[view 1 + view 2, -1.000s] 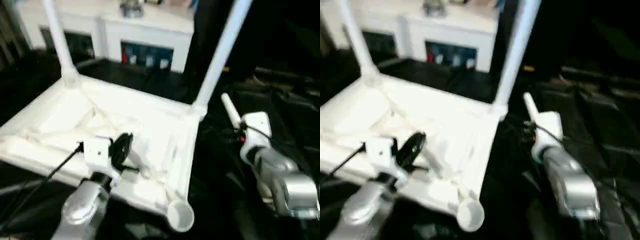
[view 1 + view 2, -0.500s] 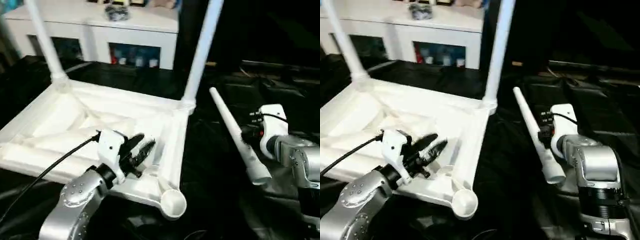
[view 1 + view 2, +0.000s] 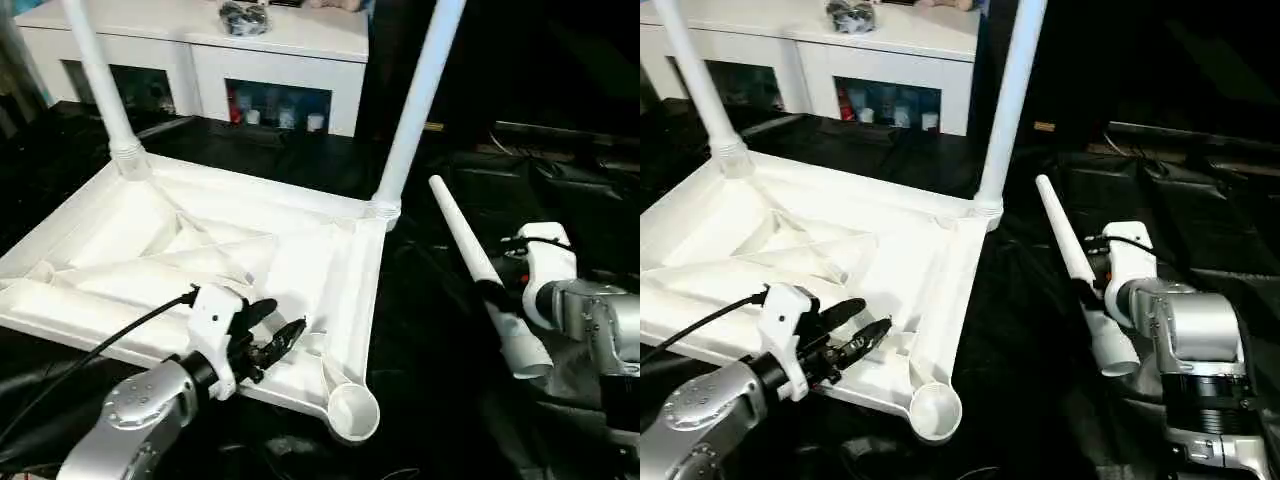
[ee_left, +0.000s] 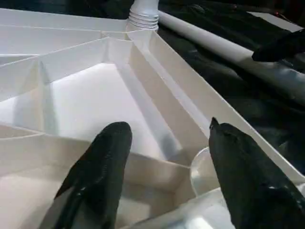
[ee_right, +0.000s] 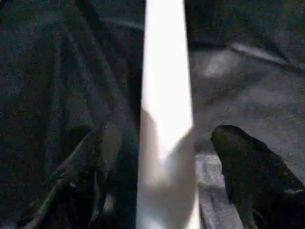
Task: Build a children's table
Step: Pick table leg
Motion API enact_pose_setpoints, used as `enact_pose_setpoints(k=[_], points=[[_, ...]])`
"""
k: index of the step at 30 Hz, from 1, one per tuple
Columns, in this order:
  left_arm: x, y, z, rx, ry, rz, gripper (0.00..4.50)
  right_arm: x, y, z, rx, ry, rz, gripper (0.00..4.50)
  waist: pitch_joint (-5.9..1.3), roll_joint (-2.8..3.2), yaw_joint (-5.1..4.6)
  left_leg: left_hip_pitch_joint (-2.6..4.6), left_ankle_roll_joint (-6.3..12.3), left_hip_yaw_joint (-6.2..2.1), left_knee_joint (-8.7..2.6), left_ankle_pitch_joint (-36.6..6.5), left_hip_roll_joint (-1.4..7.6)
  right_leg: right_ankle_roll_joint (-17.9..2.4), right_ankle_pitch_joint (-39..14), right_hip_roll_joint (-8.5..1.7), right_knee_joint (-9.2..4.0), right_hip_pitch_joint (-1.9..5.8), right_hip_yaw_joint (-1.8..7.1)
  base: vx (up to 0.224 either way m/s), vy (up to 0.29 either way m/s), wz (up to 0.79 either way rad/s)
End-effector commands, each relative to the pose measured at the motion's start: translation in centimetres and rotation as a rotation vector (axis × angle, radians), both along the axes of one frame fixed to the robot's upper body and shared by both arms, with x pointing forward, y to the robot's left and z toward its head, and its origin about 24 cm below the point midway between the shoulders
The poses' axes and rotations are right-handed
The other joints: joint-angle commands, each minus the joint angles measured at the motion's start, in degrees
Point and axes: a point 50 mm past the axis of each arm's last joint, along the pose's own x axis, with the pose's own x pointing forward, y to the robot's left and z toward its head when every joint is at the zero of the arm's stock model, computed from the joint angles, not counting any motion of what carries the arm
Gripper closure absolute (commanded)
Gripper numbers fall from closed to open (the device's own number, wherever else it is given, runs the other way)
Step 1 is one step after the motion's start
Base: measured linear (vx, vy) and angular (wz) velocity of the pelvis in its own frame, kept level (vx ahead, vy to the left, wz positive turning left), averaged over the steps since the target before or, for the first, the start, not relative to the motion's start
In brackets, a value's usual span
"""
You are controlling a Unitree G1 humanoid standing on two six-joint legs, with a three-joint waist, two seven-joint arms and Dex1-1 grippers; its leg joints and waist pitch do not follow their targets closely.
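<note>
The left gripper (image 3: pixel 268 338) hovers with its two black fingers (image 4: pixel 102 162) spread apart over the ribbed underside of the upturned tabletop (image 3: pixel 130 240), near the corner with an unfilled round socket (image 3: pixel 352 412); nothing sits between them. The right gripper (image 3: pixel 495 296) is at a loose white leg (image 3: pixel 470 250), which runs up between its dark fingers (image 5: pixel 243 167) in the right wrist view, though a visible gap shows on either side of the tube, so I cannot tell whether it is clamped or merely straddled. That leg slants over the black cloth (image 3: pixel 1040 350) just beside the tabletop's right edge, its wider end low near the silver forearm. Two more legs (image 3: pixel 415 100) stand upright in the far corner sockets, their tops cut off by the frame. The tabletop's near left corner is cut off by the left edge of the frame. Beyond stands a white cabinet (image 3: pixel 200 45); the small objects on its top and behind its doors are too blurred to identify.
</note>
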Motion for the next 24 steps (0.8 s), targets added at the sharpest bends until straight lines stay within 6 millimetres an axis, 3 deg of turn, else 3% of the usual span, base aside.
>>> enact_pose_setpoints(k=[1, 2, 6, 8, 12, 13, 23, 24], points=[[0.0, -0.4, 0.1, 0.009, -0.008, -0.06, 1.23, 0.3, -0.9, 0.0, -0.038, 0.012, -0.025, 0.7, -2.6, -0.32, 0.15, 0.55, -1.73, -0.22, -4.73, -7.5, 2.22, -9.0, -9.4, -4.71, -4.59, 1.45, 1.85, 0.0, 0.0, 0.0], [0.0, -0.4, 0.1, 0.009, -0.009, -0.066, 1.23, 0.3, -1.0, 0.0, -0.04, 0.014, -0.026, 0.7, -2.58, -0.56, 0.36, 0.64, -1.65, -0.27, -4.8, -7.5, 2.23, -8.7, -10.3, -4.85, -4.55, 1.37, 1.81, 0.0, 0.0, 0.0], [0.3, -0.8, 0.1, 0.032, -0.026, -0.082, 0.87, 0.4, -2.1, -0.2, -0.08, 0.048, -0.058, 0.36, -2.7, -0.5, 0.5, 0.54, -1.73, -0.11, -4.68, -6.1, 2.2, -8.3, -8.6, -4.74, -4.38, 1.44, 1.82, 0.0, 0.0, 0.0], [0.5, -1.3, 0.3, 0.008, -0.036, -0.092, 0.81, 0.1, -2.6, -0.9, -0.055, 0.087, -0.07, 0.35, -2.71, -1.08, 0.66, 0.53, -1.58, 0.08, -4.55, -5.6, 2.21, -8.5, -7.9, -4.83, -4.44, 1.56, 1.9, 0.0, 0.0, 0.0], [0.5, -1.7, 0.7, -0.01, -0.04, -0.121, 0.81, -0.1, -2.8, -1.2, -0.027, 0.115, -0.08, 0.35, -2.88, -1.06, 1.01, 0.48, -1.19, 0.07, -4.49, -3.8, 2.23, -9.2, -4.3, -4.74, -4.01, 1.68, 1.8, 0.0, 0.0, 0.0], [0.5, -1.9, 1.1, -0.01, -0.053, -0.162, 0.75, -0.2, -2.8, -1.3, -0.004, 0.13, -0.081, 0.62, -2.89, -1.32, 1.08, 0.41, -0.94, 0.09, -4.46, -3.6, 2.17, -9.2, -4.2, -4.79, -3.95, 1.83, 1.8, 0.0, 0.0, 0.0], [0.5, -2.2, 1.5, 0.071, -0.05, -0.286, 0.75, 0.0, -2.5, -1.5, 0.017, 0.166, -0.064, 1.56, -2.75, -1.22, 1.11, 0.54, -1.49, 0.22, -4.58, -4.7, 2.27, -9.1, -7.0, -4.78, -4.14, 1.54, 1.8, 0.0, 0.0, 0.0], [0.6, -2.1, 1.4, 0.078, -0.05, -0.284, 0.75, -0.1, -2.5, -1.6, 0.019, 0.169, -0.067, 1.61, -2.78, -0.92, 1.16, 0.55, -1.58, 0.2, -4.56, -4.6, 2.27, -9.1, -6.7, -4.79, -4.07, 1.54, 1.82, 0.0, 0.0, 0.0]])
